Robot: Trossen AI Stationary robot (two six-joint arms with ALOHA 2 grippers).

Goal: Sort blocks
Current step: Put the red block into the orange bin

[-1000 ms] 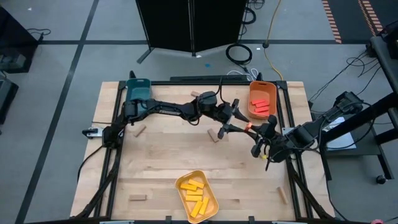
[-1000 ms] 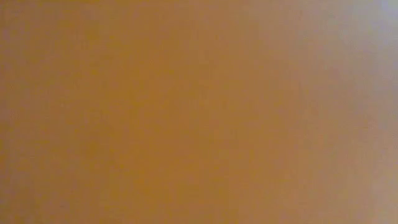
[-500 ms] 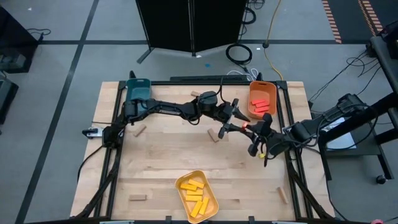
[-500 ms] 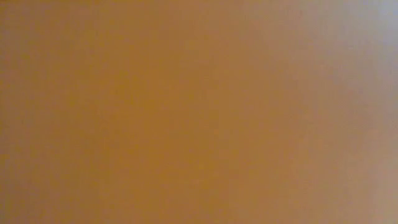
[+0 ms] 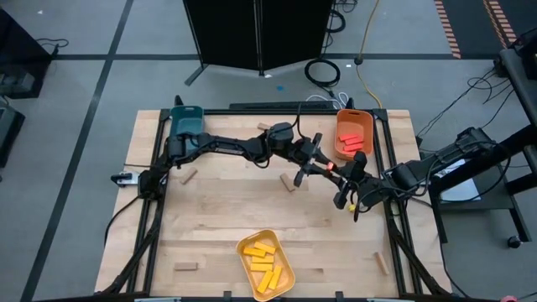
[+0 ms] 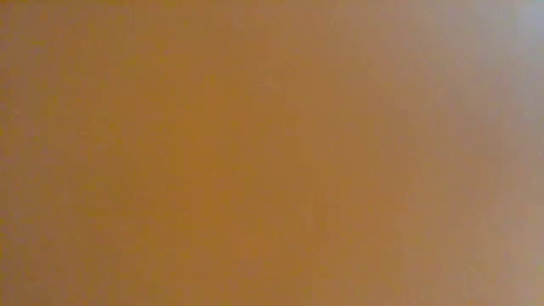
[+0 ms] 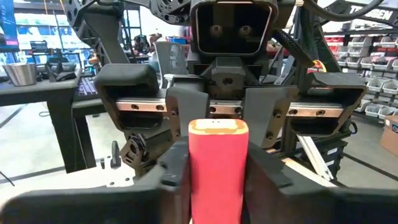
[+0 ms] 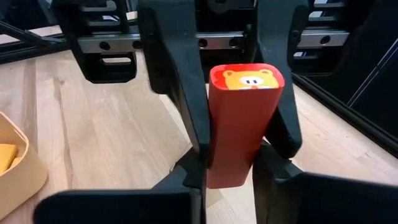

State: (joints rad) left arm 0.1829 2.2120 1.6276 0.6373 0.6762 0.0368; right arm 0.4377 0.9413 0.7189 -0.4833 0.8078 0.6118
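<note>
A red block [image 5: 333, 169] hangs above the table's right half, between my two grippers, which face each other. My left gripper [image 5: 325, 165] reaches in from the table's left and is shut on it. My right gripper [image 5: 341, 174] comes from the right and is shut on it too. In the left wrist view the red block [image 7: 217, 162] stands upright between my own fingers and the right gripper's fingers [image 7: 186, 106]. The right wrist view shows the block's top end face [image 8: 245, 79] between the left gripper's fingers [image 8: 177, 81]. My left gripper pinches the red block between its two fingers, on two opposite long sides. The fingers come level from the table's left and lie across the block. The block is clear of the table. My right gripper pinches the block between its two fingers, on two opposite long sides. It comes from the table's right, slanting a little down, with the fingers lying across the block. The block sticks up above them.
An orange tray [image 5: 339, 138] with red blocks stands at the far right, a yellow tray [image 5: 285, 252] with yellow blocks at the near edge, a teal tray [image 5: 187, 120] at the far left. Tan blocks [image 5: 289, 181] [image 5: 190, 175] [image 5: 185, 268] [image 5: 380, 262] lie scattered. An orange-brown blur fills the low view.
My left gripper has shut on the red block, which my right gripper held out to it; before, its fingers stood wide on either side. The block has stayed where it was, above the table.
</note>
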